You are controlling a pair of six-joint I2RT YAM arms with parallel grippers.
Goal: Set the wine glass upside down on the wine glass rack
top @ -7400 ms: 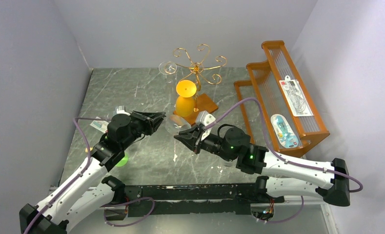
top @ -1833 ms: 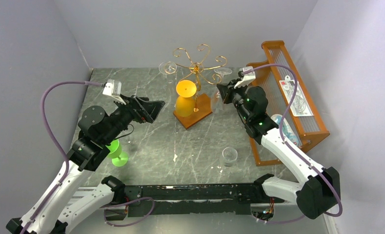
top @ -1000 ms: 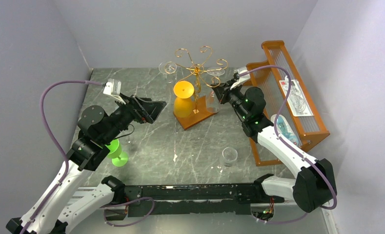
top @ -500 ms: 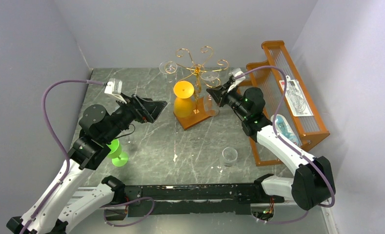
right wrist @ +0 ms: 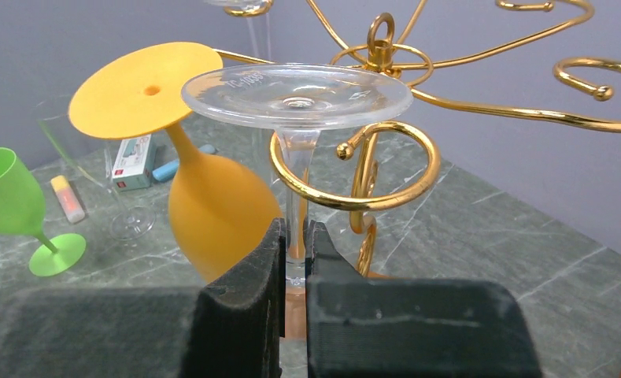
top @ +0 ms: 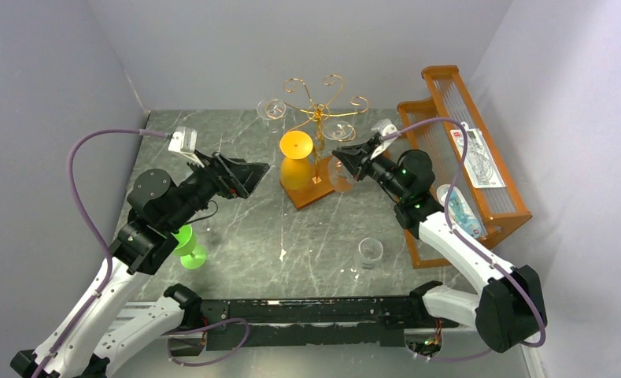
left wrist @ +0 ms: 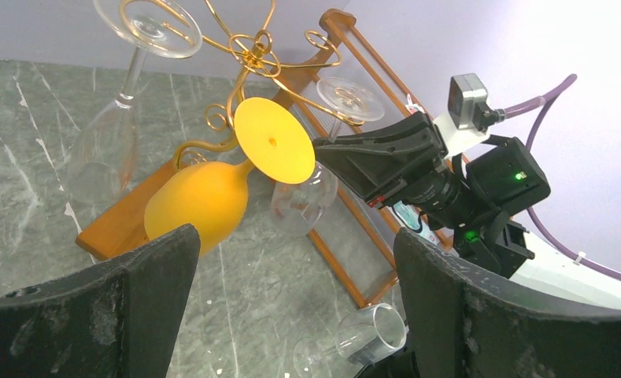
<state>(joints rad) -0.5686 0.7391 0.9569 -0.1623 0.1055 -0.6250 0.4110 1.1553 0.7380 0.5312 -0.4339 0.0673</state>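
The wine glass (right wrist: 297, 93) is clear and hangs upside down, foot on top, with my right gripper (right wrist: 294, 236) shut on its stem. Its foot sits just above a curled arm (right wrist: 354, 169) of the gold wine glass rack (top: 316, 110), and the gold wire crosses in front of the stem. From above, the bowl (top: 340, 175) hangs beside the rack's wooden base (top: 328, 187), under my right gripper (top: 346, 157). My left gripper (top: 252, 177) stands open left of the rack, holding nothing; its view shows the glass (left wrist: 303, 203) and rack (left wrist: 252, 55).
An orange glass (top: 297, 165) and a clear one (top: 271, 108) hang on the rack. An orange slatted shelf (top: 464, 157) with packets stands at the right. A tumbler (top: 368, 252) lies near the front, and a green glass (top: 187, 246) stands under my left arm.
My right gripper has moved right and farther back with the wine glass, bringing its foot over a scroll arm. The left arm has risen and its gripper has opened.
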